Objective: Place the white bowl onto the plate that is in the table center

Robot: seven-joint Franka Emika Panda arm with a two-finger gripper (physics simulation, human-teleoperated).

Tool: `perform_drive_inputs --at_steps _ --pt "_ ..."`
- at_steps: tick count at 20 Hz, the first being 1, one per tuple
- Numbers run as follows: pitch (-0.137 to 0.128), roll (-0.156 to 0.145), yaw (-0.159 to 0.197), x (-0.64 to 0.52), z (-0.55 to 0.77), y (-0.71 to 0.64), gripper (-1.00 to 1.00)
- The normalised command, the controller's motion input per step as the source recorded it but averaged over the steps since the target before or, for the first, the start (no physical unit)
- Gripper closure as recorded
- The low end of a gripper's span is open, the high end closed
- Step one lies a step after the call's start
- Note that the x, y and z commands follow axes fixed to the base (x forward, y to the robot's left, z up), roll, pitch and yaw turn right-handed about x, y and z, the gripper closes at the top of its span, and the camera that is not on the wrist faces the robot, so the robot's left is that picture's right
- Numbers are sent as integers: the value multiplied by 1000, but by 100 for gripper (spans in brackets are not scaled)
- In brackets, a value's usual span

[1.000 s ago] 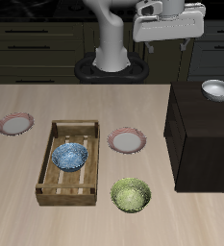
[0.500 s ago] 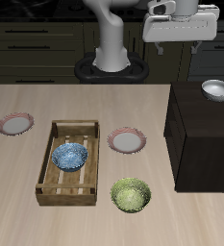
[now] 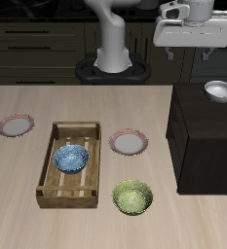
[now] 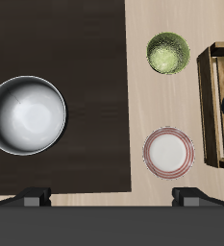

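Observation:
The white bowl (image 3: pixel 219 91) sits on top of the black cabinet block (image 3: pixel 205 136); it also shows in the wrist view (image 4: pixel 26 114). The plate (image 3: pixel 129 143) with a pinkish-red rim lies at the middle of the table (image 3: pixel 18 185), beside the wooden tray; it shows in the wrist view too (image 4: pixel 168 153). My gripper (image 3: pixel 191 51) hangs high above the back of the table, above and a little behind the bowl. Its fingertips (image 4: pixel 33 196) are far apart and hold nothing.
A wooden tray (image 3: pixel 71 163) holds a blue patterned bowl (image 3: pixel 70 159). A yellow-green bowl (image 3: pixel 132 197) sits near the front edge. A second pink-rimmed plate (image 3: pixel 16 124) lies far across the table. The robot base (image 3: pixel 112 58) stands at the back.
My gripper has moved sideways toward the cabinet side, now nearly over the white bowl. Nothing on the table has moved.

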Motion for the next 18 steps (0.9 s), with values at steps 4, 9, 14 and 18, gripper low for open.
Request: perform_drive_inputs --at_steps 4,9,14,18 --pt "6 -19 -11 104 24 98 -100" --pt "-2 -2 -3 57 29 108 -100" --pt "-8 -4 -4 6 45 118 -100" --pt "0 -11 -9 68 40 94 -100"
